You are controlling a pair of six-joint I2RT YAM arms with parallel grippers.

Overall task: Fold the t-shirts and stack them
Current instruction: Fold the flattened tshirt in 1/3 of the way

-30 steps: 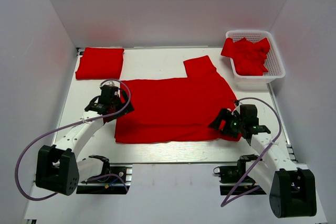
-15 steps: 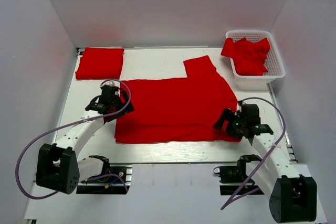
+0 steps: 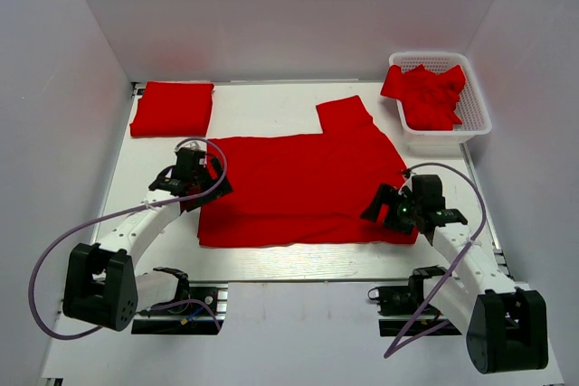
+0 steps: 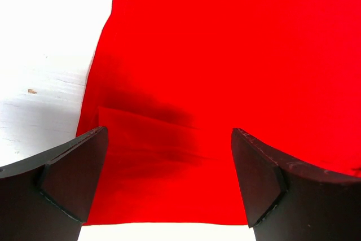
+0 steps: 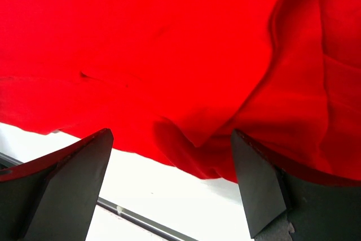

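Observation:
A red t-shirt (image 3: pixel 303 183) lies spread and partly folded on the middle of the table, one sleeve pointing to the back. My left gripper (image 3: pixel 201 187) is open over the shirt's left edge; the left wrist view shows the red cloth (image 4: pixel 225 71) between its spread fingers (image 4: pixel 73 167). My right gripper (image 3: pixel 391 214) is open at the shirt's front right corner; the right wrist view shows a rumpled cloth edge (image 5: pixel 192 139) between its fingers (image 5: pixel 259 179). A folded red t-shirt (image 3: pixel 172 108) lies at the back left. More red t-shirts (image 3: pixel 425 92) are heaped in the basket.
The white lattice basket (image 3: pixel 477 115) stands at the back right, on the table's corner. White walls close in the left, back and right. A metal rail (image 5: pixel 146 218) runs along the table's near edge. Cables loop from both arms.
The right gripper drew back a little to the right, then returned toward the shirt's front right corner. The left arm and the shirt have barely moved.

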